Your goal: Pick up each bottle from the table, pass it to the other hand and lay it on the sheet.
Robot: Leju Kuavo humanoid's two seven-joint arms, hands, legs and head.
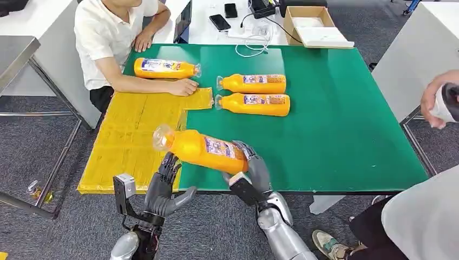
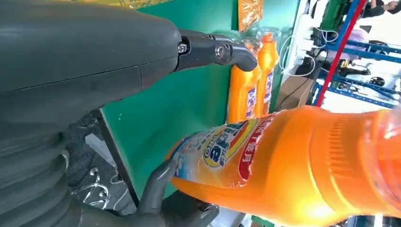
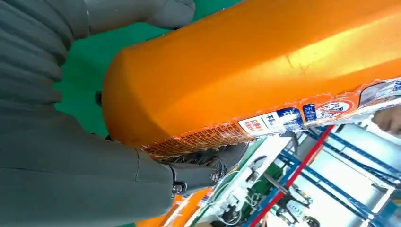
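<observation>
- Right hand (image 1: 250,172) grips the base end of the held bottle (image 1: 201,149), fingers wrapped over its top side; my right wrist view shows the thumb and fingers clamped on either side of the orange body (image 3: 246,71).
- Left hand (image 1: 165,187) sits just under the bottle's neck end with fingers spread and raised, holding nothing (from the head view I can't tell if the fingertips touch the bottle).
- Both silver forearms rise from the near table edge, the right one angled inward.
- That bottle is orange with a clear cap and a blue-and-white label (image 2: 222,149), tilted, cap end up toward the left, above the boundary between the yellow sheet (image 1: 130,141) and the green table (image 1: 346,108).
- Further back, two more bottles (image 1: 253,93) lie side by side on the green, caps pointing left, just right of the sheet's far corner.
- Farthest, a fourth bottle (image 1: 165,68) lies by the forearm of a person in white (image 1: 108,38), whose hand rests on the sheet.
</observation>
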